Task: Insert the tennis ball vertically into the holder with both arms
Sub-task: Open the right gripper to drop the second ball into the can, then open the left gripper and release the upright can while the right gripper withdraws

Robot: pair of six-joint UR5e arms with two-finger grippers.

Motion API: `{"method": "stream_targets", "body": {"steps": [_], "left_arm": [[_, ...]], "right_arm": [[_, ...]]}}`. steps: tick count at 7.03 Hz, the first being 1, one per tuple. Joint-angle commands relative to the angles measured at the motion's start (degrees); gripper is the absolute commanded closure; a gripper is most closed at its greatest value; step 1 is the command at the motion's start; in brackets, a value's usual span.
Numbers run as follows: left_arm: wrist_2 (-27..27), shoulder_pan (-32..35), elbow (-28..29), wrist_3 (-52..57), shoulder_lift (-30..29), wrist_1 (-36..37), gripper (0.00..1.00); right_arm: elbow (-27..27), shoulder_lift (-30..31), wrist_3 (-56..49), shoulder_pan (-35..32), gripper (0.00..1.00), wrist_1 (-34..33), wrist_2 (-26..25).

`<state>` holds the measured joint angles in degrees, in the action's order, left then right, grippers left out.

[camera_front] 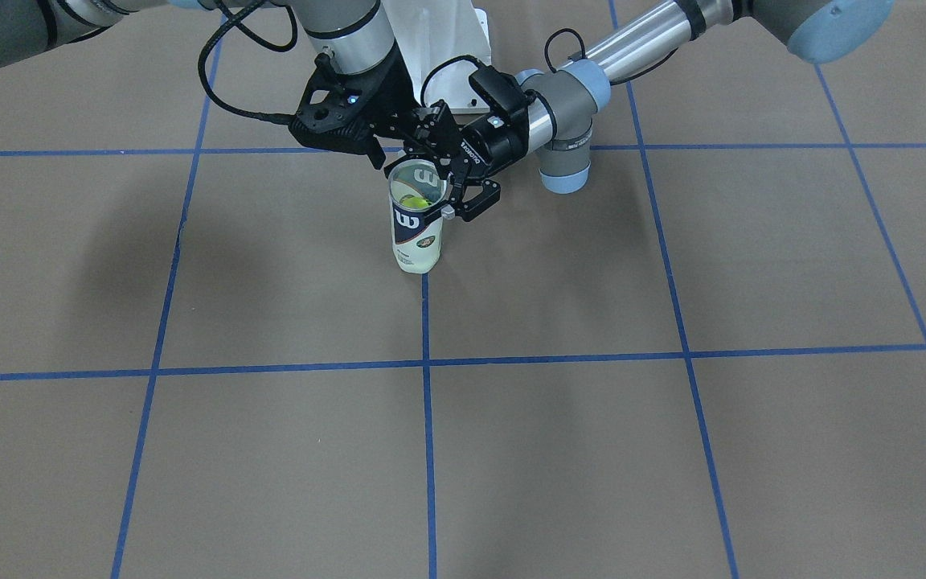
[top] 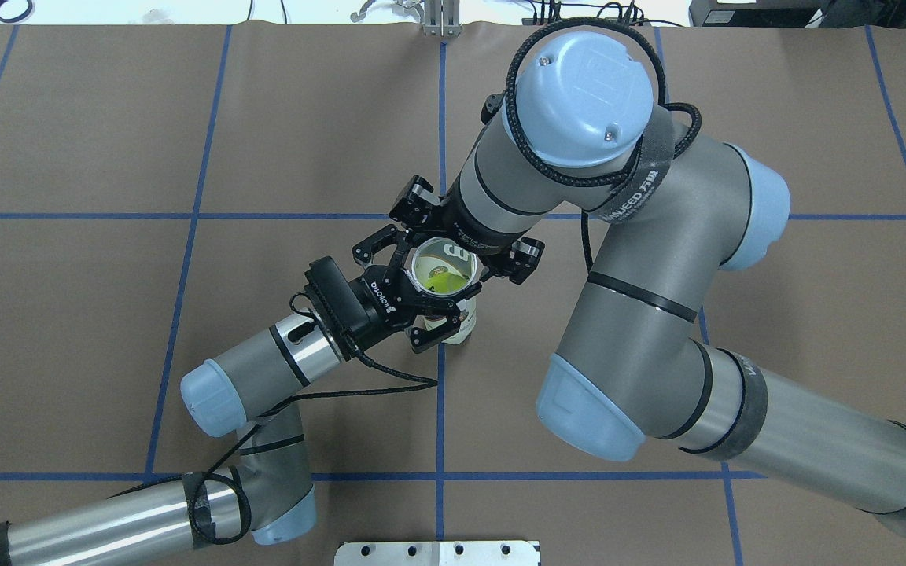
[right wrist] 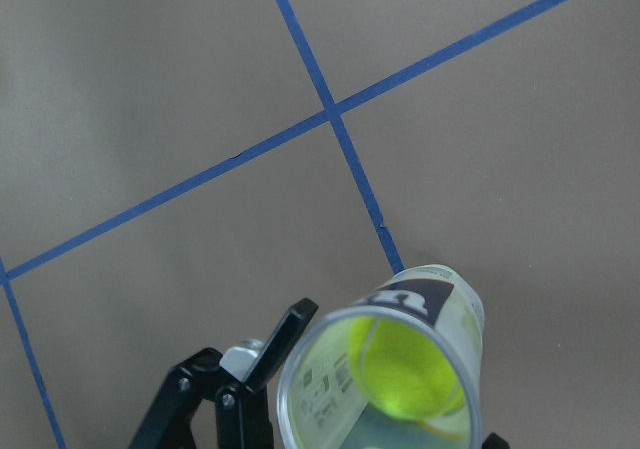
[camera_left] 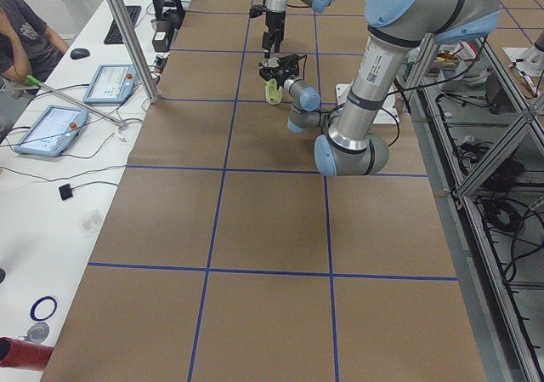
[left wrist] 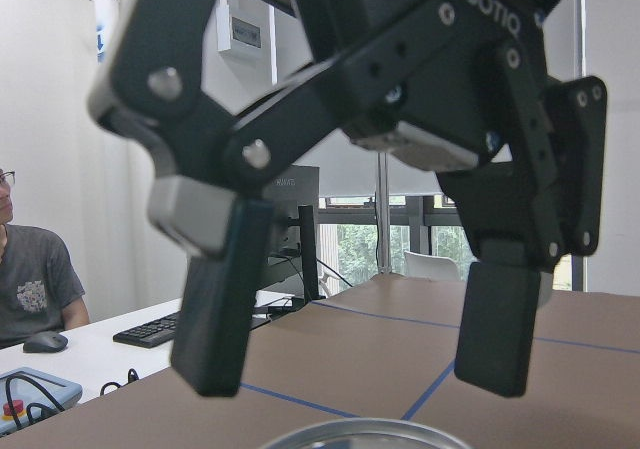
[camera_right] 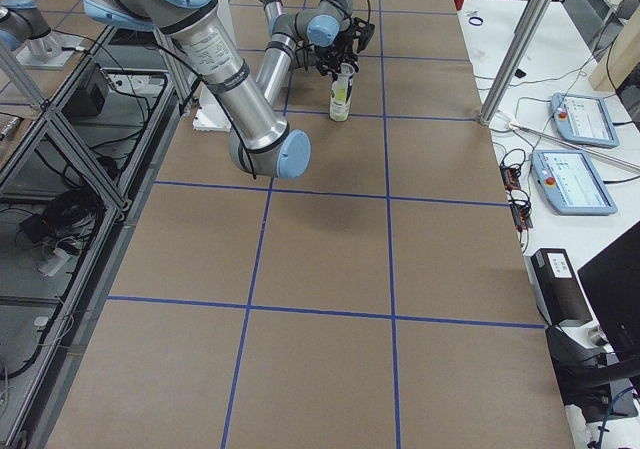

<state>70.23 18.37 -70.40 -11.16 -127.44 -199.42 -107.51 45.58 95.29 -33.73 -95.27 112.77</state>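
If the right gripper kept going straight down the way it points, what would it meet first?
Most likely the can's open rim: the right gripper points down just above it, the ball already inside. Exact height gap is unclear.

Clear holder stands upright, ball inside.

Open brown worktop on every side of the holder, upright on a blue tape line. Mouth of the holder crowded: right tool directly above the rim, fingers spread wide; left tool reaching in level from the robot's left, jaws apart on either side of the upper wall. Tennis ball low inside the can. White pedestal base just behind the holder on the robot's side.
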Motion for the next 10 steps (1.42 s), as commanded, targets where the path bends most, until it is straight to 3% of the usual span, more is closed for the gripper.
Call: {"method": "stream_targets", "body": {"steps": [1, 3, 5, 6, 7, 9, 10], "left_arm": [[0.0, 0.0, -0.43, 0.0, 0.09, -0.26, 0.06], [0.0, 0.0, -5.75, -0.18, 3.58, -2.46, 0.02], [0.09, 0.09, -21.2, -0.62, 14.89, -1.94, 0.02], [0.09, 0.96, -24.49, -0.62, 18.34, -1.93, 0.02], [0.0, 3.84, -25.04, -1.49, 20.2, -1.67, 0.02], [-6.47, 10.77, -24.35, -4.04, 25.02, 3.31, 0.02], [-9.98, 14.55, -24.52, -11.61, 24.96, 11.26, 0.02]], "right_arm": [[-0.42, 1.08, -0.1, -1.94, 0.0, 0.0, 1.31], [-1.3, 4.41, -3.5, -4.67, 0.0, 0.09, 2.54], [-1.83, 7.06, -7.29, -7.91, 0.0, 0.18, 4.38], [-1.83, 8.72, -9.75, -9.85, 0.0, 0.26, 5.44], [-1.83, 10.74, -14.38, -11.78, 0.0, 0.35, 5.79], [-0.87, 14.61, -24.66, -16.17, 0.0, 0.53, 6.41], [0.36, 16.1, -29.32, -18.46, 0.0, 0.53, 6.41]]}}
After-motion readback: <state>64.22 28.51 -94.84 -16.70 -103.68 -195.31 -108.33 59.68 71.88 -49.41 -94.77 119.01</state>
